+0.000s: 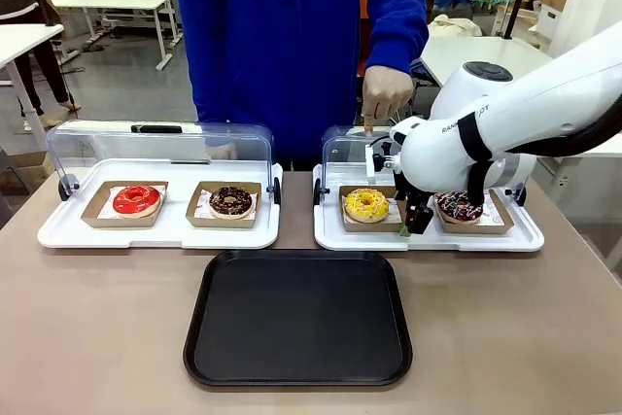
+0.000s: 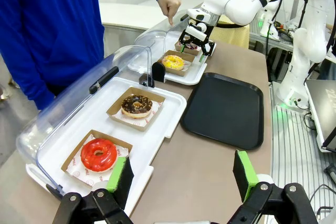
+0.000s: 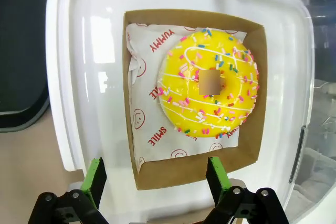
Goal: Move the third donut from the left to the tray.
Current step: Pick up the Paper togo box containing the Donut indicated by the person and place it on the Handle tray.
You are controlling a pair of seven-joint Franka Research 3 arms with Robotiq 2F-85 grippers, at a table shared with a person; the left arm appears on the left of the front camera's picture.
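Right wrist view: right pincer (image 3: 156,177) wide open, empty, over cardboard holder (image 3: 134,103) edge; left pincer (image 2: 184,174) likewise. Likely third donut (image 3: 181,95) light, soft, smear-prone; best gripped by stiff holder wall.

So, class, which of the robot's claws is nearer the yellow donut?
The right. The right claw hangs open right beside the yellow donut; the left claw is open too, far off by the red donut.

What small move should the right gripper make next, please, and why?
Probably lower the right gripper and close on the cardboard holder's near edge: its jaws stand open over that edge, gripping nothing, and the yellow donut sits in the display tray.
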